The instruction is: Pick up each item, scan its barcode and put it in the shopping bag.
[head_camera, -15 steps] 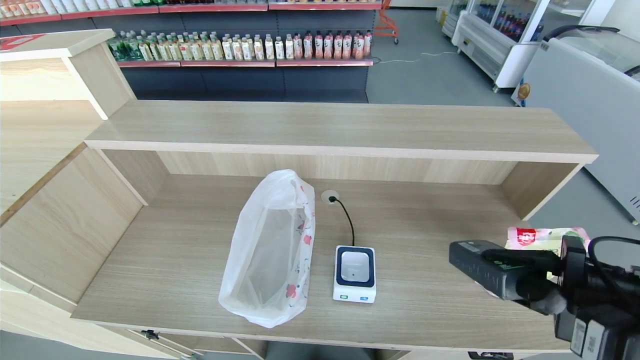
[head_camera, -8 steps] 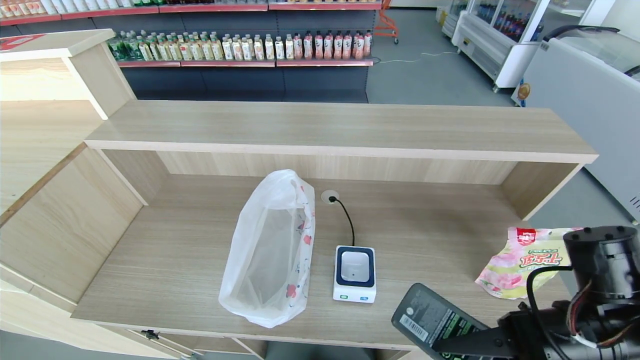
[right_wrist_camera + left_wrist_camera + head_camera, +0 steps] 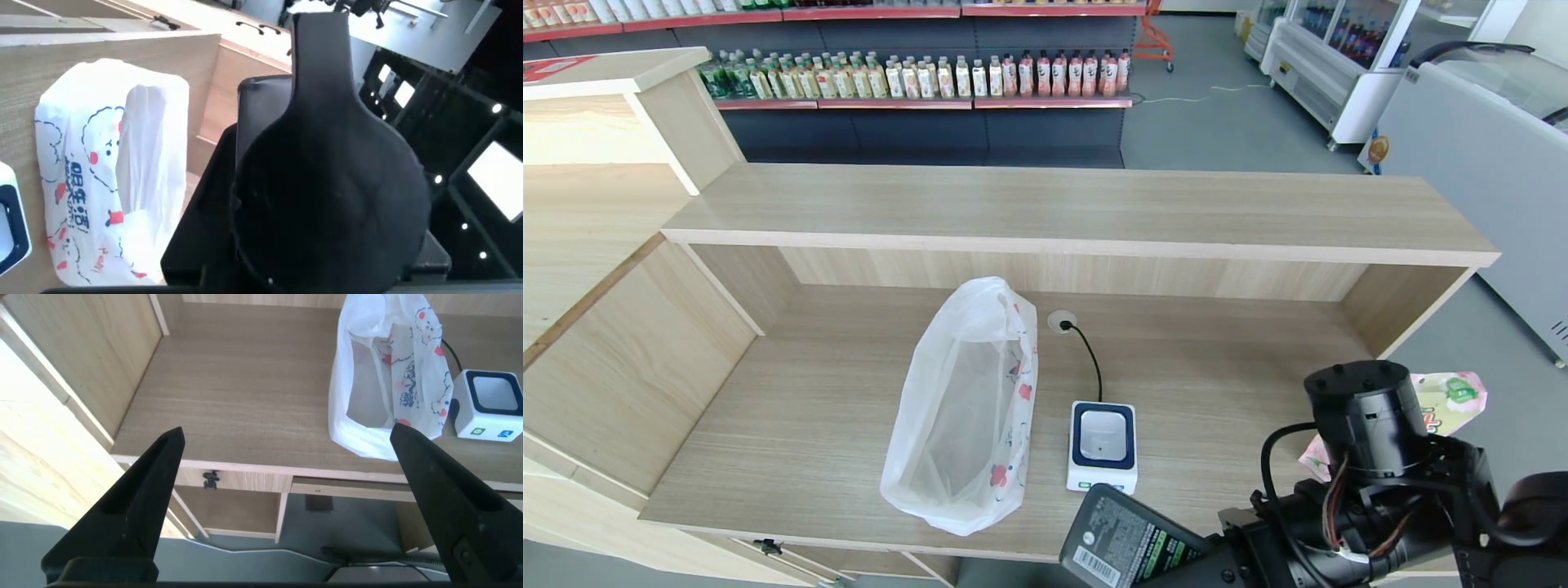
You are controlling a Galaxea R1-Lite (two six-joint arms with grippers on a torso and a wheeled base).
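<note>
Here, the right pincer (image 3: 1207, 562) grips the dark packet (image 3: 1129, 541) by its end.

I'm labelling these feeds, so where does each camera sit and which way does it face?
Head: on the head, facing forward and down at counter, shopping bag, scanner; right claw holds a dark packet.
Left wrist: on the left arm, facing the counter's near edge; open left claw.
Right wrist: on the right arm, facing past the packet.
Shared: all show the bag.
</note>
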